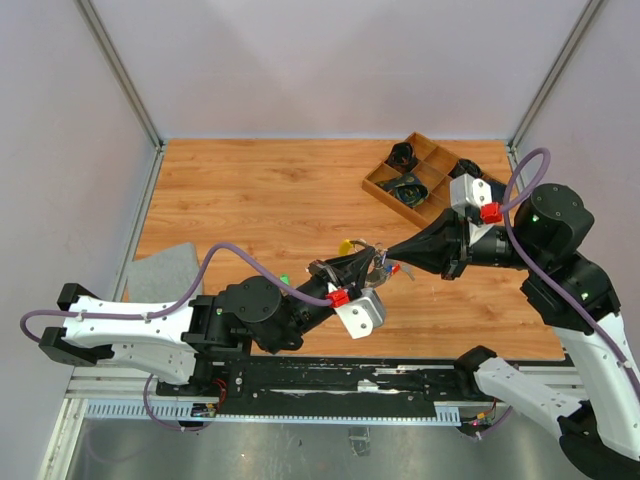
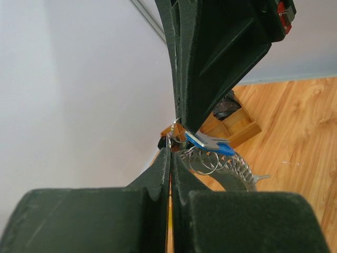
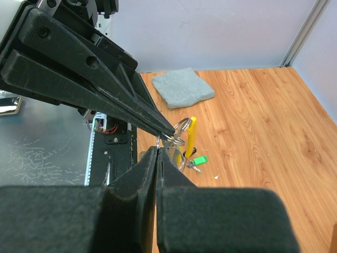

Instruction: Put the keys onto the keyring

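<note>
Surface: you are working over a wooden table (image 1: 250, 200) with a plank grain. A metal base plate (image 1: 300, 375) runs along its near edge under the arms.
Room: plain pale walls (image 1: 330, 60) close in three sides, with metal frame posts (image 1: 120, 70) in the corners.
Other things: a grey cloth pad (image 1: 160, 265) lies at the left edge. A wooden tray (image 1: 372, 185) with compartments sits at the far right and holds dark items.
Top view only: you see both arms reaching in so that the left claw (image 1: 372, 258) and the right claw (image 1: 388, 255) meet tip to tip over the middle of the table, well apart from the tray.
Left wrist view only: the keyring (image 2: 231, 166) shows as a silvery coil just past the claw tips. A blue key (image 2: 210, 142) has its head right at the tip of the right claw.
Right wrist view only: a green key (image 3: 199, 159) lies on the table below the claws. The yellow piece (image 3: 191, 132) stands upright just behind them, and a loop of wire sits at the left claw's tip.
Left claw: shut, fingers pressed together. It pinches the wire.
Right claw: shut as well, its tip against the blue key's head. The pictures do not show whether it grips the key.
Keyring position: raised off the table, just beside both tips where they meet.
</note>
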You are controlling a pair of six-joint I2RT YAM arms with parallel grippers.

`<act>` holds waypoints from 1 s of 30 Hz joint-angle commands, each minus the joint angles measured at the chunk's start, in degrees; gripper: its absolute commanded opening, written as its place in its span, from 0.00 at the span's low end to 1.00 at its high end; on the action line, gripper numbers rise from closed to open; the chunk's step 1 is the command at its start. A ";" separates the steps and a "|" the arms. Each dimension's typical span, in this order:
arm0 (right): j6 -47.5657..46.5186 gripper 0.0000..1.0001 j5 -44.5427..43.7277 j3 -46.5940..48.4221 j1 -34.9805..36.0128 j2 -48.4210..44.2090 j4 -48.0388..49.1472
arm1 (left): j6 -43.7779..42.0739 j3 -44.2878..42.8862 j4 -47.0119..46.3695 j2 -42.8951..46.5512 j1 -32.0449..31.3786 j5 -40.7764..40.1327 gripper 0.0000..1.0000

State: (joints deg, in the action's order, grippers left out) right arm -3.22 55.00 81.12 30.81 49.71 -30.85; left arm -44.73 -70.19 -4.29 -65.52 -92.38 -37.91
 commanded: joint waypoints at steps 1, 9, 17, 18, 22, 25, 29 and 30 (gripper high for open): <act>1.66 0.01 -0.78 -0.70 1.37 -0.37 3.25 | 0.58 -2.29 -2.85 -0.07 -0.44 -0.68 0.01; 1.51 0.01 -3.63 -1.22 2.58 -0.04 3.36 | 0.56 -2.37 -2.73 -0.17 -0.50 -0.64 0.01; 2.27 0.00 -6.88 -1.68 2.67 -0.77 3.74 | 0.70 -2.28 -2.64 -0.05 -0.45 -0.62 0.00; 2.40 0.01 -7.13 -1.82 2.68 -0.95 4.01 | 0.70 -2.17 -2.65 -0.05 -0.45 -0.67 0.01; 2.86 0.01 -8.72 -2.06 2.65 -1.59 4.52 | 0.87 -2.15 -2.54 0.04 -0.44 -0.68 0.00; 3.11 0.01 -9.68 -2.15 2.57 -1.93 4.69 | 0.84 -2.19 -2.52 -0.01 -0.49 -0.65 0.00; 3.69 0.01 -10.37 -2.30 2.62 -2.24 5.21 | 0.86 -2.16 -2.38 0.04 -0.44 -0.58 0.00; 3.81 0.01 -10.62 -2.28 2.64 -2.17 5.24 | 0.86 -2.14 -2.31 0.10 -0.45 -0.58 0.00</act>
State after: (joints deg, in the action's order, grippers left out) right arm -0.82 46.78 79.24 32.49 48.12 -28.03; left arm -44.53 -70.46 -4.23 -65.54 -92.38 -38.48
